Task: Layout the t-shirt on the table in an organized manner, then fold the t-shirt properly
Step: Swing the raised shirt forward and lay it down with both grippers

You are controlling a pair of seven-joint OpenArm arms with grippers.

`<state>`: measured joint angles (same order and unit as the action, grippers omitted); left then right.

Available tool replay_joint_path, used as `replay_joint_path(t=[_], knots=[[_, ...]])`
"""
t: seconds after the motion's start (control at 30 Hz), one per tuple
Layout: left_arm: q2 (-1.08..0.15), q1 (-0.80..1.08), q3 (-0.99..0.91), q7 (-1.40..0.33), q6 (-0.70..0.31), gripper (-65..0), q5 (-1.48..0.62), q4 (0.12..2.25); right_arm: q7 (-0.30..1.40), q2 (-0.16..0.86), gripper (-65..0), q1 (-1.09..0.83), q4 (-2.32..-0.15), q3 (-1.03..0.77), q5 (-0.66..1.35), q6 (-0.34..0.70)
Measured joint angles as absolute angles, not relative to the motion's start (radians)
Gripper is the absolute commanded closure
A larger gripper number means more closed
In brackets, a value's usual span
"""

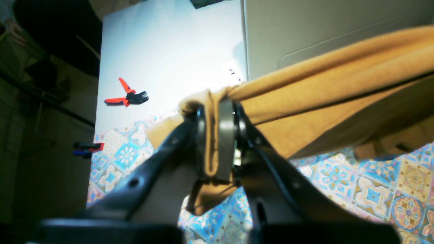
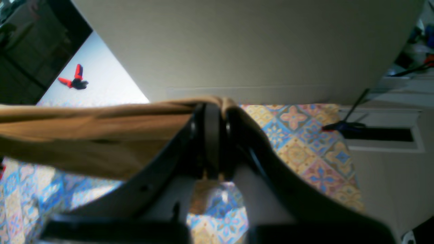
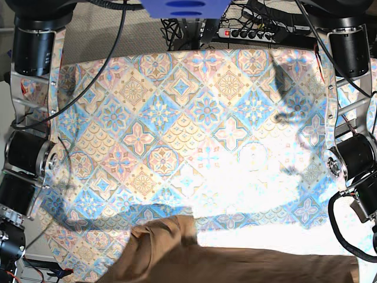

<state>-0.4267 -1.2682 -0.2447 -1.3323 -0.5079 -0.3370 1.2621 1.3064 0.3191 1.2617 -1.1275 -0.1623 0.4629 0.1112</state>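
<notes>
Stretching between both arms' clamped fingers [image 1: 203, 142], the t-shirt [image 1: 322, 98] hangs taut.

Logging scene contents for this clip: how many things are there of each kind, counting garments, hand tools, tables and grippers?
Garments: 1, the t-shirt
Hand tools: 3, red-handled pliers and two clamps
Tables: 1, the patterned table
Grippers: 2, left gripper and right gripper, each shut on the t-shirt
Total: 7
</notes>
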Motion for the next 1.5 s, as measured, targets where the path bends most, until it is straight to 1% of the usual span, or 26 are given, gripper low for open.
replay_joint_path(t=[0.17, 0.53, 0.63, 0.73, 0.83, 0.93, 1.1, 1.23, 1.3, 1.4, 1.5], knots=[[-0.45, -1.24, -0.245, -1.329, -0.505, 0.0, -0.342, 1.262, 1.305, 0.316, 0.0, 1.263, -1.129, -0.163, 0.467, 0.112], [-0.444, -1.169, -0.244, -1.328, -0.505, 0.0, -0.337, 1.26, 1.303, 0.315, 0.0, 1.261, -1.127, -0.163, 0.466, 0.112], [-0.443, -1.164, -0.244, -1.32, -0.505, 0.0, -0.338, 1.247, 1.3, 0.316, 0.0, 1.266, -1.081, -0.163, 0.468, 0.112], [-0.444, -1.186, -0.237, -1.238, -0.506, 0.0, -0.337, 1.132, 1.288, 0.316, 0.0, 1.261, -1.018, -0.163, 0.465, 0.112], [-0.449, -1.173, -0.155, -1.179, -0.506, 0.0, -0.329, 1.009, 1.25, 0.315, 0.0, 1.257, -0.968, -0.163, 0.464, 0.112], [-0.443, -1.153, -0.102, -1.132, -0.508, 0.0, -0.331, 0.981, 1.211, 0.315, 0.0, 1.266, -0.902, -0.163, 0.463, 0.112], [-0.447, -1.203, -0.098, -1.095, -0.508, 0.0, -0.334, 0.906, 1.198, 0.316, 0.0, 1.254, -0.785, -0.163, 0.453, 0.108], [-0.443, -1.219, -0.089, -1.008, -0.512, 0.0, -0.298, 0.744, 1.125, 0.319, 0.0, 1.261, -0.72, -0.053, 0.457, 0.109], [-0.443, -1.248, -0.031, -0.97, -0.51, 0.0, -0.245, 0.671, 1.078, 0.315, 0.0, 1.264, -0.681, 0.003, 0.464, 0.112], [-0.424, -1.275, 0.038, -0.883, -0.503, 0.0, -0.23, 0.591, 1.041, 0.308, 0.0, 1.262, -0.61, 0.041, 0.464, 0.112], [-0.4, -1.262, 0.064, -0.846, -0.509, 0.0, -0.235, 0.535, 0.995, 0.316, 0.0, 1.256, -0.539, 0.041, 0.459, 0.11]])
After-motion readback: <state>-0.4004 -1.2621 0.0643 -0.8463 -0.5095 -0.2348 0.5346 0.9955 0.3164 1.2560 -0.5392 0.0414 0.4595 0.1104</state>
